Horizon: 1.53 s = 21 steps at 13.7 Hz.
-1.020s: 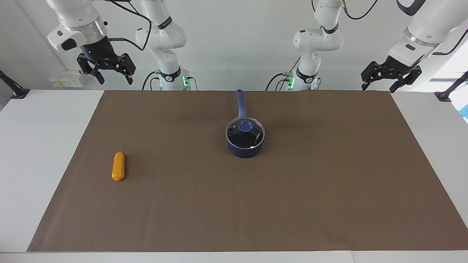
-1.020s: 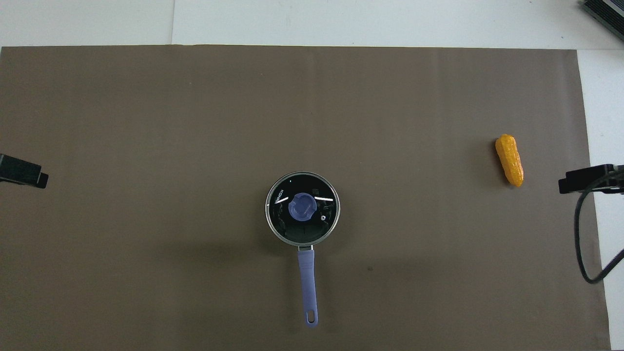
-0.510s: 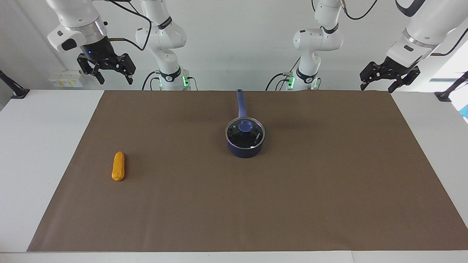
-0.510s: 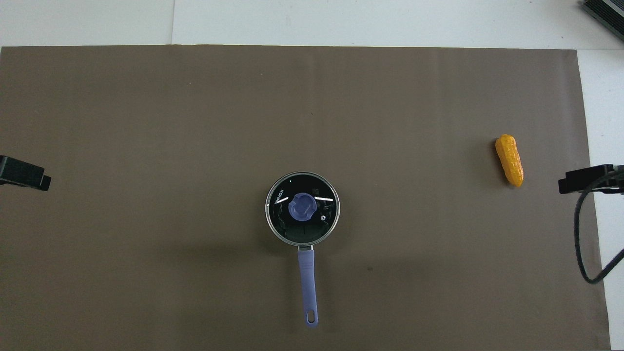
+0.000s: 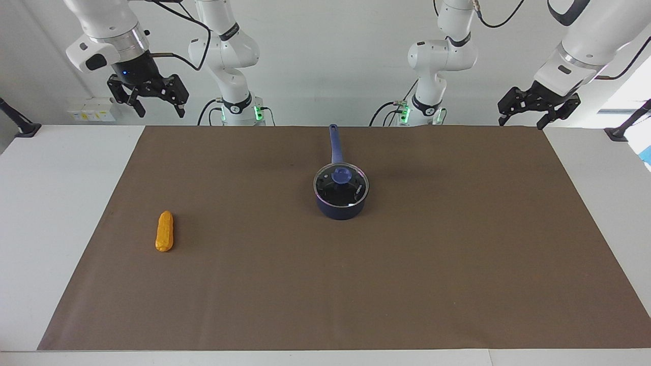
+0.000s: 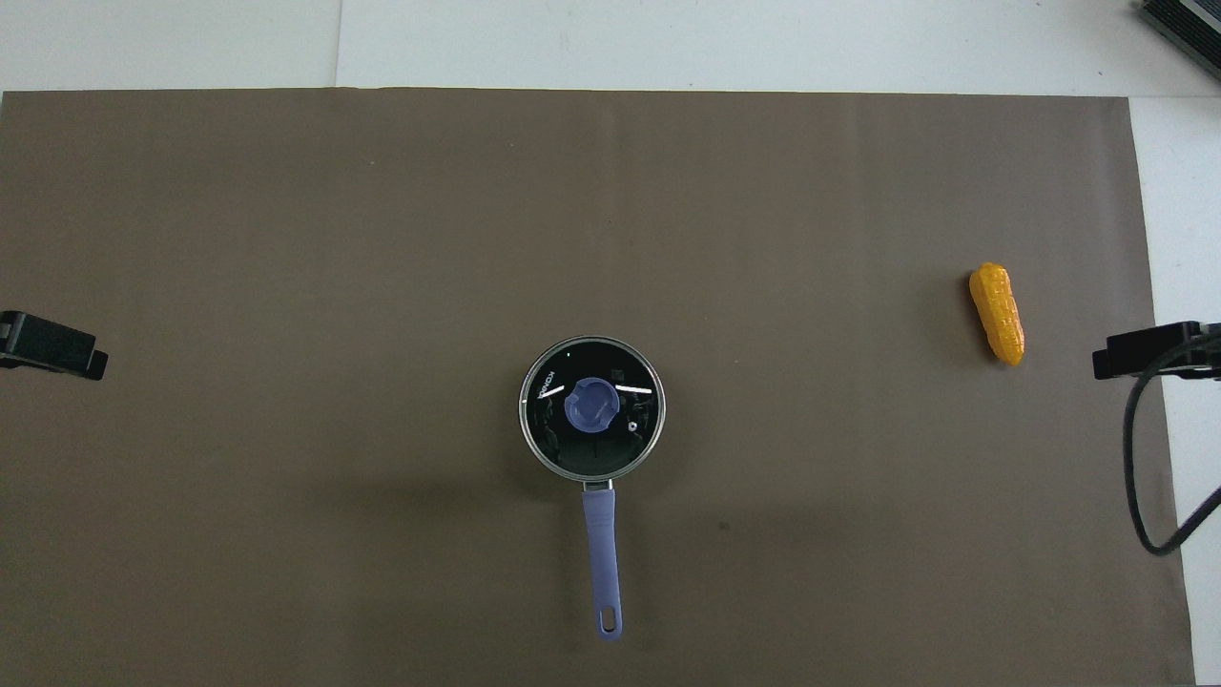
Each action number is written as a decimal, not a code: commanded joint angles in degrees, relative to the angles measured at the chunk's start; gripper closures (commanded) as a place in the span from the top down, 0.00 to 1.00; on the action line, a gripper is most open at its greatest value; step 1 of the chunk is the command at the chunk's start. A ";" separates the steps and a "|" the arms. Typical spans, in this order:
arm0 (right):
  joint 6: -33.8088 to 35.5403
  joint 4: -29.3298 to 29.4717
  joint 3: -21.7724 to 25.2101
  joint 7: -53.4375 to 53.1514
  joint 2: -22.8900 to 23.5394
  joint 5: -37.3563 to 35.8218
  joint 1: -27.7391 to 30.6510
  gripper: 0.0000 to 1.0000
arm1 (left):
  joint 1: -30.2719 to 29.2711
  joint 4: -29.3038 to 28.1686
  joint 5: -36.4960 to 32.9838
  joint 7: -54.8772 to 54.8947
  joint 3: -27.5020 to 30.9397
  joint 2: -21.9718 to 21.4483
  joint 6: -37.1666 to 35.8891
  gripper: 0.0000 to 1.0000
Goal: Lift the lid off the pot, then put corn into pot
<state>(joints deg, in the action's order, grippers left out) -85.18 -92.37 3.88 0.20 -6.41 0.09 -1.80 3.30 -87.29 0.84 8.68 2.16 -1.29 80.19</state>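
Pot (image 5: pixel 341 206): dark navy saucepan, mid-surface, handle pointing toward the robots. Lid (image 5: pixel 341 184): clear glass, metal rim, blue knob, sat closed on the pot. Corn (image 5: pixel 164 232): orange-yellow cob, lay flat toward the right arm's end.

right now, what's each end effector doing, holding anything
Left end effector: open, empty, raised over the left arm's end of the table.
Right end effector: open, empty, raised over the right arm's end.
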 commanded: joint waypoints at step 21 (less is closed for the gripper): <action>0.63 -1.41 -0.28 0.85 -1.41 1.05 0.66 1.00 | 9.17 -10.26 0.22 -10.59 0.21 -1.52 10.50 1.00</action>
<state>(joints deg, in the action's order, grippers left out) -85.18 -92.43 3.88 0.20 -6.41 0.09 -1.80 9.88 -95.12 0.98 1.14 1.75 -2.19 87.50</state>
